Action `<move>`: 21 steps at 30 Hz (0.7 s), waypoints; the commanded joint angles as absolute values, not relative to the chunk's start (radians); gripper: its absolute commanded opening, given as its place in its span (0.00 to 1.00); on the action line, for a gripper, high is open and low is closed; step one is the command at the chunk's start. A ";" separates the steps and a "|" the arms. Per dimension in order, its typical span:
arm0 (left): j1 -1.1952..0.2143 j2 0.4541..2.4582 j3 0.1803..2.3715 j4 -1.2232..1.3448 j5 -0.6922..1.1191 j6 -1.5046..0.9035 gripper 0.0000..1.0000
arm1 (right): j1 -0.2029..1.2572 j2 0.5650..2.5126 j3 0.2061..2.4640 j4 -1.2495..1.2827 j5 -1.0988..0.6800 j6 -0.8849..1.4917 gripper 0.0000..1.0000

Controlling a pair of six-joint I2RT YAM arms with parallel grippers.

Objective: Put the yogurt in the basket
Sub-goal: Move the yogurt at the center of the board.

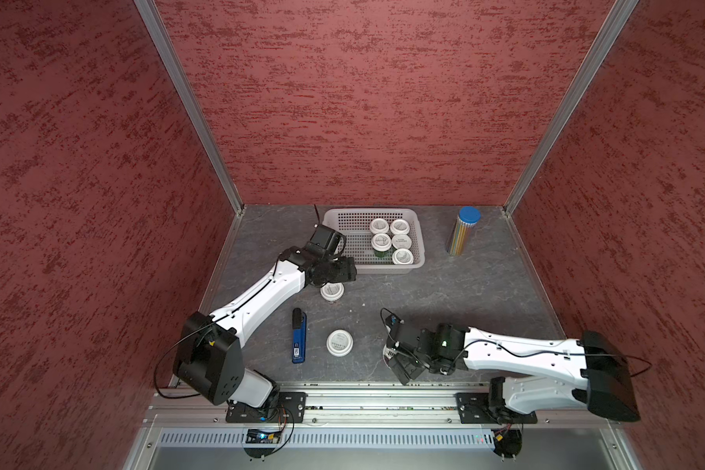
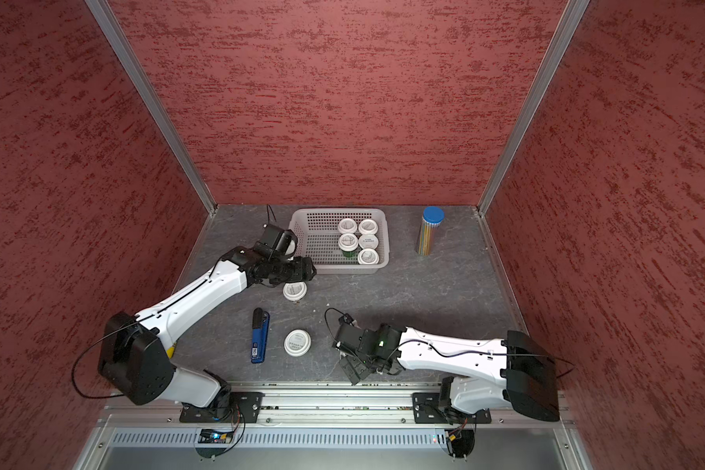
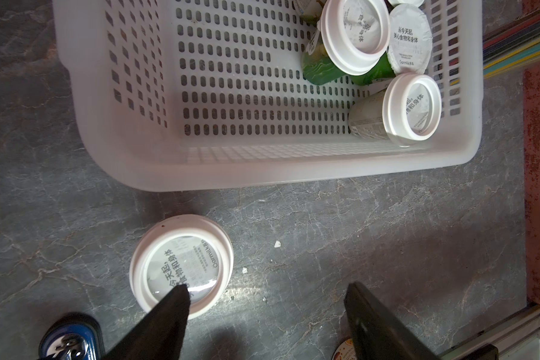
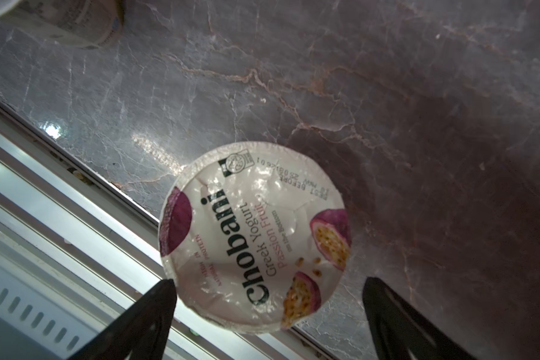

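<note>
The pale basket (image 1: 373,211) stands at the back of the table, with several white-lidded yogurt cups (image 1: 381,242) packed into its right half. Another small yogurt cup (image 1: 331,291) stands upright on the table just in front of the basket (image 3: 262,174). My left gripper (image 3: 267,288) hangs open beside this cup (image 3: 181,268), one fingertip over its lid and nothing between the fingers. A further cup (image 1: 339,342) stands nearer the front. The Chobani cup (image 4: 253,237) stands by the table's front edge, between the fingers of my open right gripper (image 4: 269,282); the top views hide it.
A blue stapler (image 1: 298,335) lies left of the front cup. A tall blue-capped tube of pencils (image 1: 462,232) stands at the back right. A metal rail (image 1: 363,390) runs along the table's front edge. Red walls close in the other three sides.
</note>
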State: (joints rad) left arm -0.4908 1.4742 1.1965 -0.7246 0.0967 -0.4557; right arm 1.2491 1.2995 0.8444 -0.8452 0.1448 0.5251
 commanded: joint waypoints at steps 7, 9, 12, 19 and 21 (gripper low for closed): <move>-0.487 1.481 1.196 -0.717 0.101 -0.453 0.83 | 1.287 1.321 0.810 -0.803 0.186 0.594 0.98; -0.486 1.479 1.195 -0.718 0.100 -0.453 0.83 | 1.287 1.340 0.814 -0.789 0.201 0.589 0.98; -0.486 1.476 1.194 -0.721 0.098 -0.453 0.83 | 1.283 1.373 0.828 -0.768 0.248 0.583 0.98; -0.484 1.464 1.192 -0.726 0.094 -0.453 0.84 | 1.194 1.422 0.847 -0.666 0.285 0.529 0.98; -0.483 1.464 1.190 -0.725 0.094 -0.454 0.84 | 1.161 1.429 0.848 -0.635 0.285 0.506 0.99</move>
State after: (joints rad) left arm -0.4896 1.4742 1.1965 -0.7250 0.0986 -0.4557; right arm 1.1973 1.4220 0.8204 -0.7143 0.2398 0.5426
